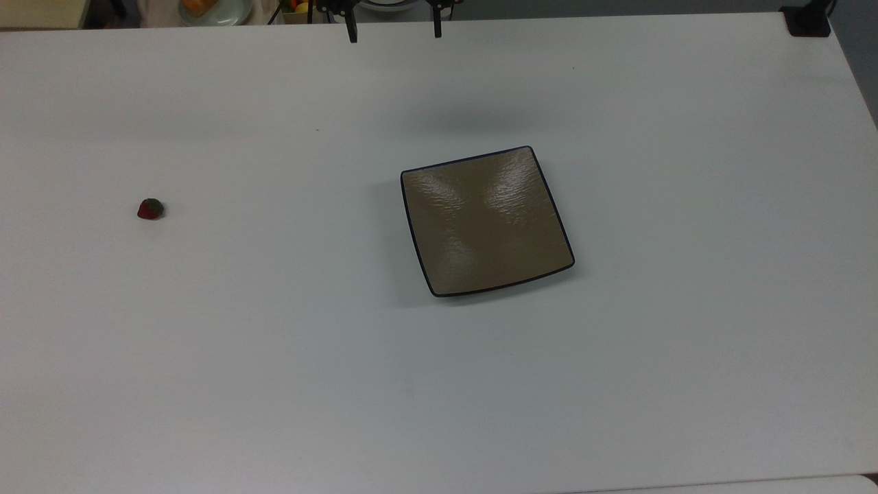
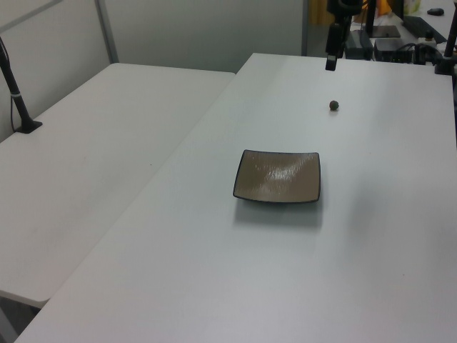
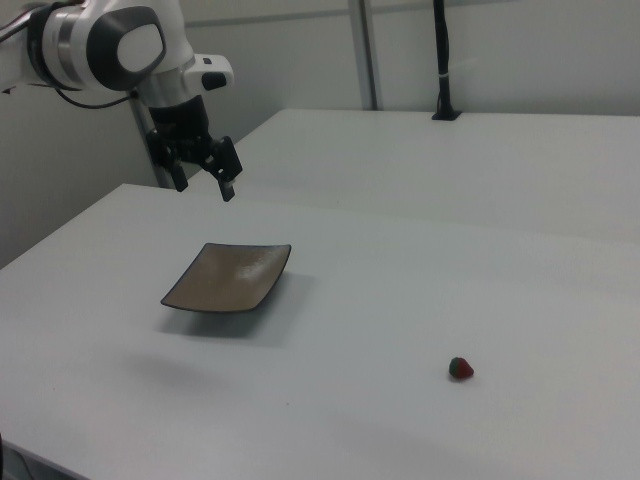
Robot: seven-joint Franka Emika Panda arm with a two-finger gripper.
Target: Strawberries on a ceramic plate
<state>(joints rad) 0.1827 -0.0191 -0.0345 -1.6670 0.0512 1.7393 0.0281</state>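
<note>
Item one, the arm: I see the white Panda raised above the table, its wrist pointing down, the gripper (image 3: 203, 181) hanging in the air over the bare tabletop on the plate's near-left side in the right view, touching nothing. Its two dark fingers (image 1: 352, 31) stand spread apart with nothing between them; in the top view they show at the upper edge, well above the plate. Item two, count: one strawberry (image 1: 150, 209), one ceramic plate (image 1: 485, 221), two white tables (image 1: 274, 357). Item three, the strawberry: a tiny red berry with a dark green leafy cap, lying on the table well apart from the plate, far toward the top view's left and toward the right view's lower right (image 3: 460, 368). In the left view it is a small dark dot (image 2: 333, 106) beyond the plate. Item four, the plate: square, glossy tan-brown, rounded corners, thin dark rim, rippled glaze catching light, flat on the table near the middle, with nothing on it (image 2: 278, 176).
</note>
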